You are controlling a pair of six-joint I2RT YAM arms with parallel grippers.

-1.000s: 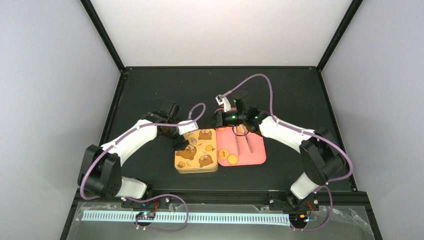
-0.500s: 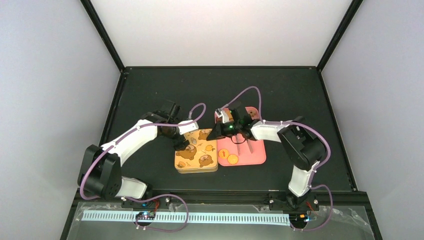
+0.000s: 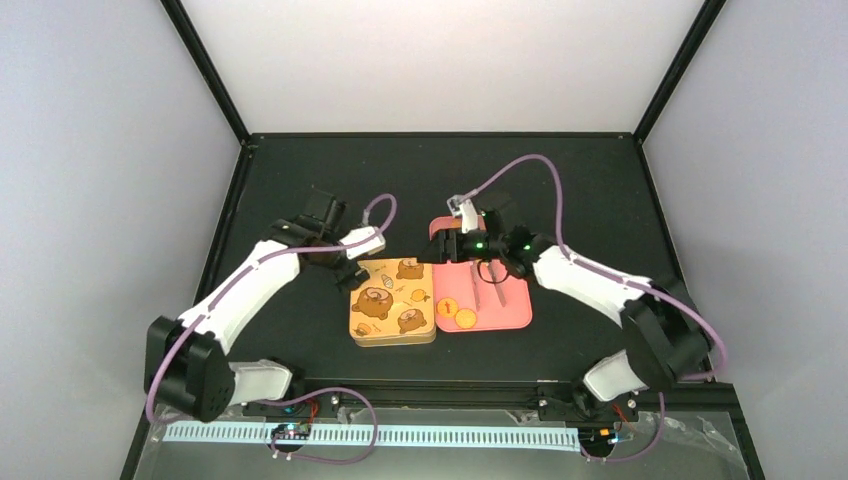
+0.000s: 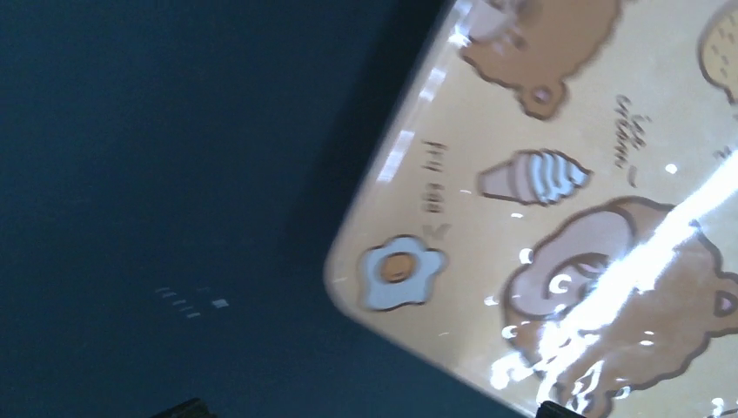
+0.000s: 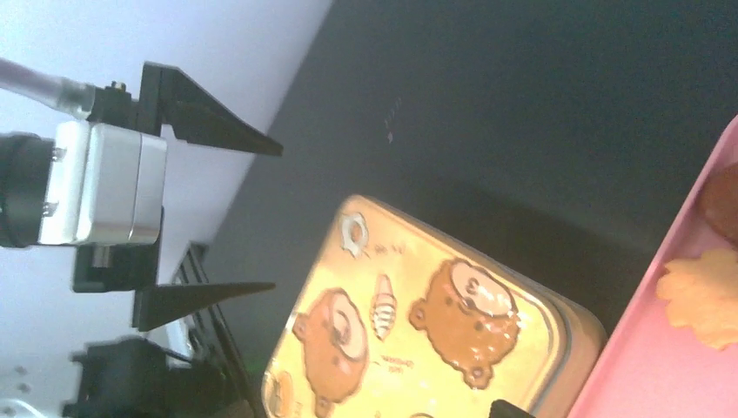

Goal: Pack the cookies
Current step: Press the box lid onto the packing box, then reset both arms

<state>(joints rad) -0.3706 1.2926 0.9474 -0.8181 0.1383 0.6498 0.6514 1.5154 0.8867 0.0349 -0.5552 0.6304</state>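
Since a second ago the left arm [image 3: 250,285] has pulled back off the tin, and the right arm [image 3: 590,280] has swung out, elbow now far right. Tin and tray have not shifted.

Black table [image 3: 330,170] – both arms reach in toward its middle.

Left gripper [image 5: 277,218] hangs just off the tin's far-left corner, clear of it. Its fingers are spread wide with nothing between them; this shows plainly from the right wrist view.

Right gripper [image 3: 442,247] sits over the far-left corner of the pink tray, near the tin's far edge. Only a sliver of one finger shows in its own camera, and the top view is too small, so I cannot tell how wide it stands or whether it holds anything.

Tin [image 3: 393,300] – yellow-orange, with bear pictures on the lid. The lid is on, so the inside is hidden. Its right side is touching or just beside the tray.

Pink tray [image 3: 510,305] lies right of the tin.

Metal tongs [image 3: 492,290] lie on the tray's middle, lengthwise.

Cookies [image 3: 466,318] – two round orange ones lie on the tray's near-left part, close to the tin. The right wrist view adds a flower-shaped orange one [image 5: 705,296] and a dark brown one [image 5: 721,196] on the tray.
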